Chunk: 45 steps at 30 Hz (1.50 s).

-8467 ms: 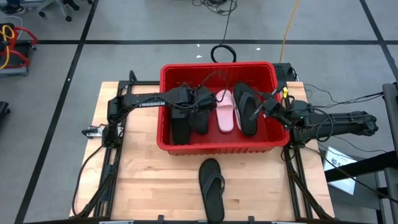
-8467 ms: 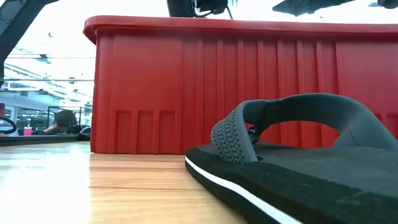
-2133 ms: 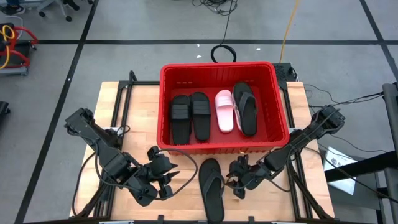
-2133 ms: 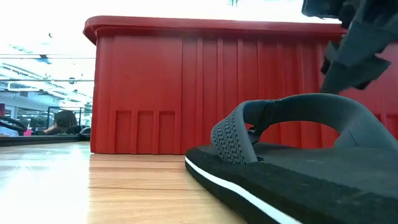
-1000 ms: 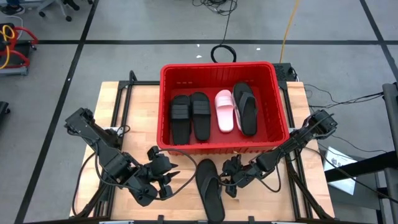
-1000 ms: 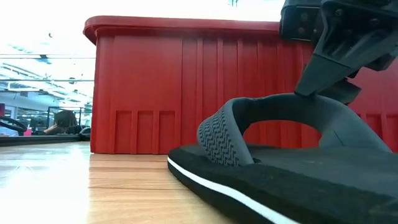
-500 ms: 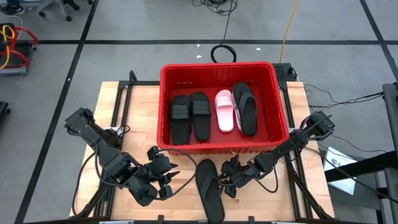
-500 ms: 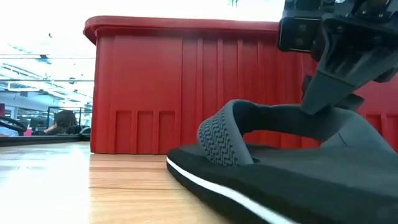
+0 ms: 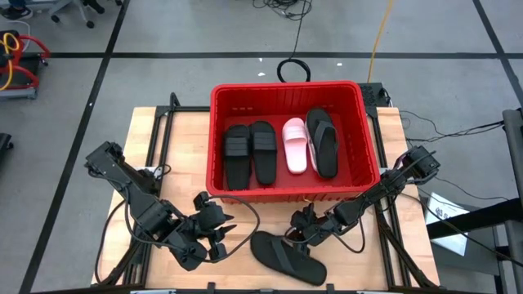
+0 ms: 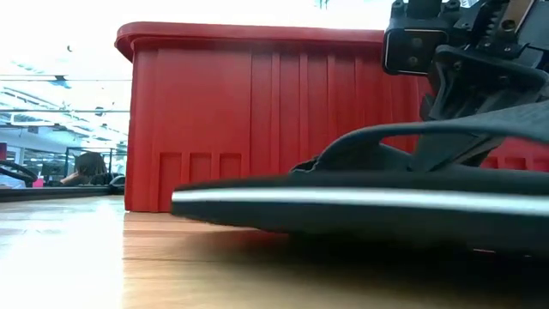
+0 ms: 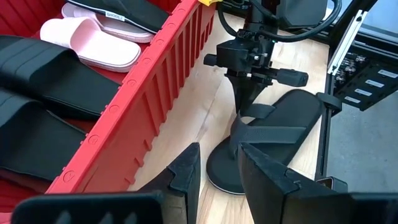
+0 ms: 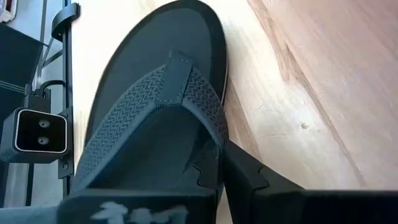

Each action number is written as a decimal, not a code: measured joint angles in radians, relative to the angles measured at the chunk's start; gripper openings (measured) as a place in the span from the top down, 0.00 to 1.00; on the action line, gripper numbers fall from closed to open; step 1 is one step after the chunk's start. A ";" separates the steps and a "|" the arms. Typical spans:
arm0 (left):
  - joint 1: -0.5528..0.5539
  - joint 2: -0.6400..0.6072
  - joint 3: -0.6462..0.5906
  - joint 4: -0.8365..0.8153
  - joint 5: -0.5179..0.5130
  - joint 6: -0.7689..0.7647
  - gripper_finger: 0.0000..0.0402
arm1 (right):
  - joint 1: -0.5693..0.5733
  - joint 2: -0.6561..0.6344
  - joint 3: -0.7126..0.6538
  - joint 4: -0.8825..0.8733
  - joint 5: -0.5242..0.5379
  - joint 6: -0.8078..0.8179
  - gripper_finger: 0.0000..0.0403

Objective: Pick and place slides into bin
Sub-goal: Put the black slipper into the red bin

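Five slides lie in the red bin [image 9: 288, 90]: two black wide-strap ones [image 9: 250, 152], two pale pink ones [image 9: 295, 145] and a black flip-flop [image 9: 323, 140]. A sixth slide, a black flip-flop [image 9: 286, 258], lies slantwise before the bin's near wall, its toe end toward the table's left. My right gripper [image 9: 305, 234] is shut on that flip-flop's strap. To the left of it, my left gripper [image 11: 217, 177] stands open and holds nothing. My right gripper pinches one arm of the black flip-flop's woven strap [image 12: 208, 127] between its two fingers [image 11: 245, 107]. They come from above, slanting in from the table's right. In the low view the sole [image 10: 343, 202] sits about level and seems just off the table.
The bin's tall near wall [image 10: 257, 129] stands close behind the held flip-flop. Bare wooden table [image 9: 163, 139] lies left of the bin, and black frame rails [image 9: 392, 237] run along both sides. A person shows far off in the room [image 10: 86, 167].
My right gripper has shut on the flip-flop's strap, having come well down from the bin's right side. The flip-flop has turned about, from pointing at the bin to lying slantwise, its toe end swung toward the table's left. In the low view its sole has come up level.
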<state>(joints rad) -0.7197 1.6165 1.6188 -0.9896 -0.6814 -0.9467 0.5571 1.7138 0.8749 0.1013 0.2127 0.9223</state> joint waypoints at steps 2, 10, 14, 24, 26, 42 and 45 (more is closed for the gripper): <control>0.000 0.000 0.000 0.000 0.000 0.000 0.74 | 0.000 0.000 0.000 0.000 0.000 0.008 0.99; 0.000 0.000 0.000 0.000 0.000 0.000 0.74 | 0.007 -0.061 0.000 -0.009 -0.008 0.032 1.00; 0.000 0.000 0.000 0.000 0.001 0.017 0.74 | 0.014 -0.145 0.000 -0.022 -0.004 0.046 1.00; 0.000 0.000 0.000 0.000 0.001 0.058 0.74 | 0.020 -0.358 0.000 -0.032 -0.003 0.031 1.00; 0.000 0.000 0.000 0.000 0.001 0.063 0.74 | 0.020 -0.404 0.000 -0.022 0.020 0.011 1.00; 0.000 0.000 0.000 0.000 0.001 0.080 0.74 | -0.021 -0.659 0.114 0.008 0.393 -0.436 1.00; 0.000 0.000 0.000 0.000 0.001 0.074 0.74 | -0.061 -0.681 0.124 0.008 0.471 -0.521 1.00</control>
<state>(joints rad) -0.7197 1.6165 1.6188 -0.9897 -0.6800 -0.8725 0.4966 1.0331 0.9992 0.1095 0.6841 0.4016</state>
